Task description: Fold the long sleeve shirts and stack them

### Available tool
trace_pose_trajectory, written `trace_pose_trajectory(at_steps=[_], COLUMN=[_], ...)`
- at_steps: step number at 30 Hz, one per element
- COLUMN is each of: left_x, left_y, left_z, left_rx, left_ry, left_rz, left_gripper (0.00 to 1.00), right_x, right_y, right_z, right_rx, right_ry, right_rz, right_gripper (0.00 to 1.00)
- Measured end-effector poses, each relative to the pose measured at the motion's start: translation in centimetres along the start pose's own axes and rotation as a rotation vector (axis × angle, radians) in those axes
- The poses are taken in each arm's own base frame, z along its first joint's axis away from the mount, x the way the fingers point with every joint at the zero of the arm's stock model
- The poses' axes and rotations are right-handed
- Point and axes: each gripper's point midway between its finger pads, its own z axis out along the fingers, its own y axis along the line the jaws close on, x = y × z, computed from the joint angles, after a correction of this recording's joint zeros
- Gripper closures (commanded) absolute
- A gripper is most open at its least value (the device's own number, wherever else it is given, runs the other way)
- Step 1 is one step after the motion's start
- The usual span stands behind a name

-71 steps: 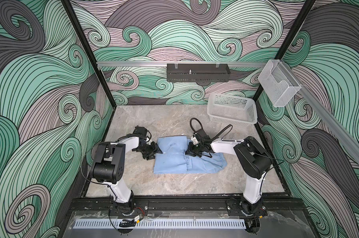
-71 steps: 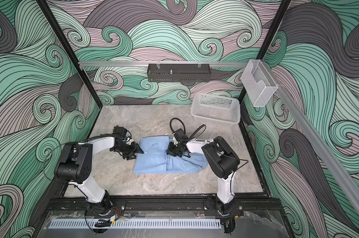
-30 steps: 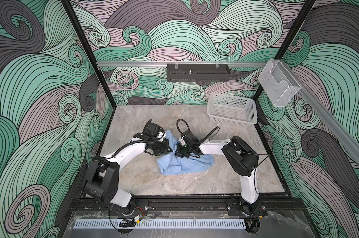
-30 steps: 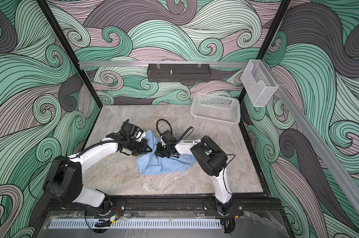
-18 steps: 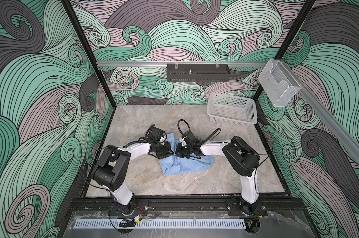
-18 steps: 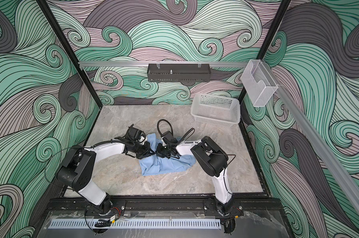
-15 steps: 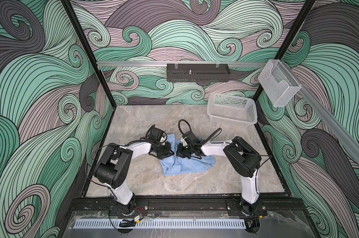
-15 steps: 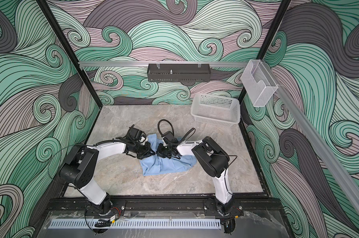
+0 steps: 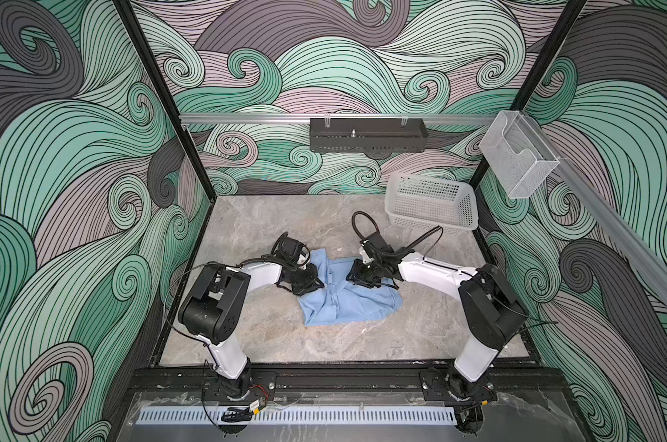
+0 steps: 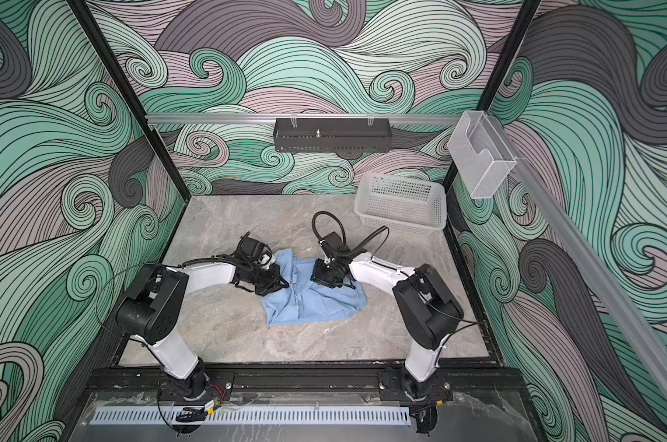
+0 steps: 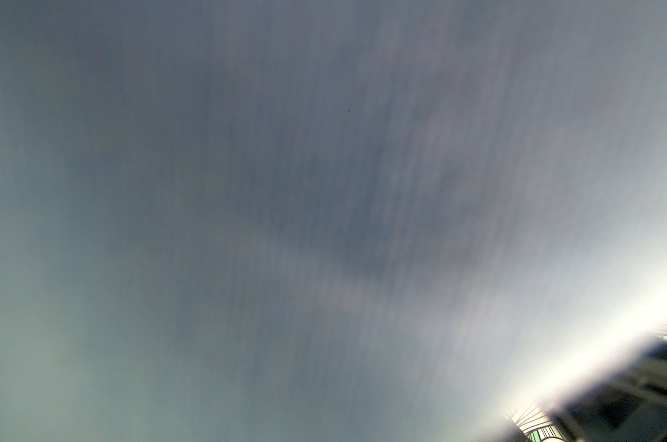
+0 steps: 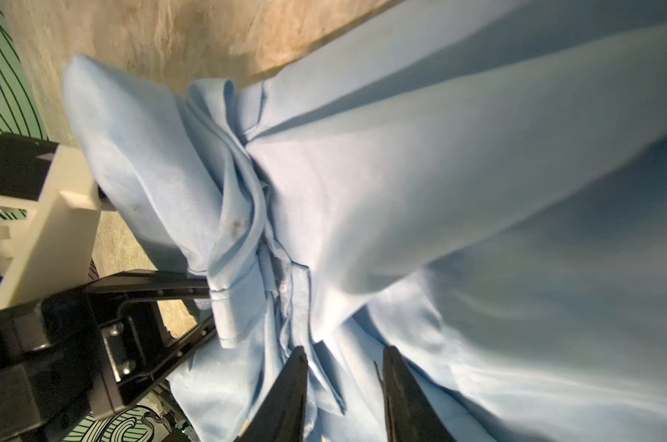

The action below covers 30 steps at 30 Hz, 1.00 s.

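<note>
White basket (image 9: 427, 224) on marble table (image 9: 270, 336)

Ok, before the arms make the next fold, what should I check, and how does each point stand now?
1. Grip of the left gripper on a bunch of the shirt: ok, shut on it.
2. Jaws of the right gripper apart: ok.
3. Cloth caught in that gripper: cannot tell.
4. Shirt flat on the table: not ok, bunched and wrinkled.
5. Left wrist view usable: not ok, all blur.
6. The basket apart from the shirt: ok.
</note>
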Motion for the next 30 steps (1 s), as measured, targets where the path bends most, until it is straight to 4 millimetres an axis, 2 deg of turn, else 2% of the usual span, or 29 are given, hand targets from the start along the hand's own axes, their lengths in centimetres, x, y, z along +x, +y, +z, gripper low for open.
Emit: trace_pose_trajectory(at_steps=[2, 5, 8, 12, 16, 18, 21, 26, 30], left_x=[0.0, 0.0, 0.0, 0.0, 0.1, 0.2, 0.6, 0.6, 1.0], left_y=[0.0, 0.0, 0.0, 0.0, -0.1, -0.2, -0.7, -4.1, -6.9], left_z=[0.0, 0.0, 0.0, 0.0, -0.2, -0.5, -1.5, -4.2, -4.7], left_rx=[-0.002, -0.007, -0.01, -0.013, -0.024, -0.037, -0.07, -0.086, -0.082], left_ry=[0.002, 0.008, 0.011, 0.015, 0.023, 0.027, 0.022, -0.019, -0.032], left_rz=[0.006, 0.009, 0.011, 0.017, 0.017, 0.019, 0.033, 0.109, 0.173], left_gripper=[1.0, 1.0, 1.0, 1.0, 1.0, 1.0, 1.0, 1.0, 1.0], right_x=[-0.7, -1.5, -1.9, -1.7, -1.7, -1.7, -1.9, -1.7, -1.2], right_y=[-2.2, -6.1, -9.7, -12.6, -13.3, -12.9, -12.1, -11.5, -11.2], right_z=[-1.1, -2.3, -3.0, -3.2, -2.2, -1.5, -0.9, -0.6, -0.4], right_rx=[0.028, 0.075, 0.117, 0.135, 0.105, 0.062, 0.007, -0.039, -0.063], right_ry=[-0.012, -0.021, -0.015, 0.001, 0.04, 0.062, 0.072, 0.082, 0.094], right_rz=[0.017, 0.049, 0.086, 0.115, 0.116, 0.112, 0.101, 0.096, 0.099], right_gripper=[0.49, 0.45, 0.46, 0.55, 0.67, 0.74, 0.77, 0.8, 0.81])
